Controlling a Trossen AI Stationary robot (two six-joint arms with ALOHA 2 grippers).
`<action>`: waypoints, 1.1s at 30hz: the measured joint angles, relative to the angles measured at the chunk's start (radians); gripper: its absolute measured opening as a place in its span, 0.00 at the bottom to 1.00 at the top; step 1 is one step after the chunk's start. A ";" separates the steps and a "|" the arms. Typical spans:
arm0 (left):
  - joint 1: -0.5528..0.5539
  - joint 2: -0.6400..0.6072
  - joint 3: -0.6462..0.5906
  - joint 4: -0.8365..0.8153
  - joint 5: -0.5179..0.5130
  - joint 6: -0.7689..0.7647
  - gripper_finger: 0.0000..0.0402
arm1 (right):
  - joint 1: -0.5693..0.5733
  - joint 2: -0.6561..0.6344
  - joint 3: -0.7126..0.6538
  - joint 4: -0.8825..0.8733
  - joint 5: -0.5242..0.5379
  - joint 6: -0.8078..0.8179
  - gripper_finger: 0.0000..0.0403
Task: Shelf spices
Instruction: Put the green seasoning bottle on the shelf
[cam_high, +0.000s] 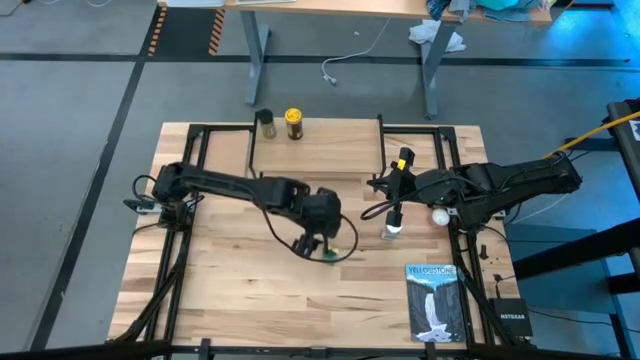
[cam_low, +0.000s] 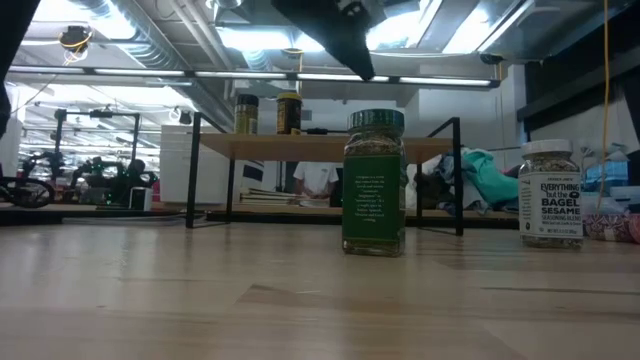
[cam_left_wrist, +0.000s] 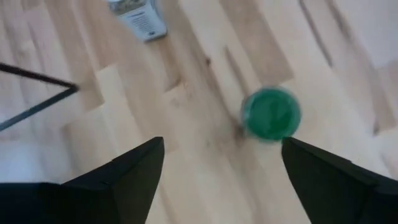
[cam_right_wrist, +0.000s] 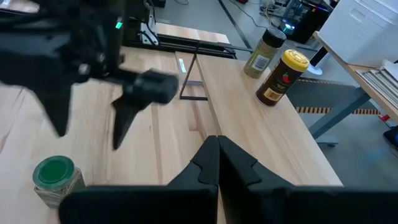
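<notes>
The green jar (cam_low: 373, 180) stands upright on the table, and its green lid (cam_left_wrist: 270, 113) shows just ahead of my open left gripper (cam_left_wrist: 222, 146), which hovers above it (cam_high: 318, 243) without touching. The clear jar with a white lid (cam_low: 551, 193) stands on the table to its right (cam_high: 392, 228). My right gripper (cam_right_wrist: 217, 140) is shut and empty, above that jar (cam_high: 397, 205). The dark-lidded jar (cam_high: 265, 122) and the amber jar with a yellow lid (cam_high: 293, 122) stand on the shelf (cam_high: 340, 150) at its left end.
A blue-and-white book (cam_high: 432, 300) lies flat near the table's near right corner. The shelf's black legs (cam_low: 190, 170) stand at the far side of the table. The plank to the right of the two jars (cam_right_wrist: 249, 130) is bare.
</notes>
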 joint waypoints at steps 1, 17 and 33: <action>-0.009 0.000 -0.016 0.025 0.012 -0.011 0.80 | 0.000 0.000 0.000 0.000 0.000 0.000 0.00; -0.062 0.037 -0.147 0.214 0.055 -0.125 0.87 | 0.000 0.000 0.000 0.006 0.000 0.000 0.00; -0.048 0.122 -0.147 0.227 0.078 -0.155 0.77 | 0.000 0.000 0.000 0.005 -0.008 -0.001 0.00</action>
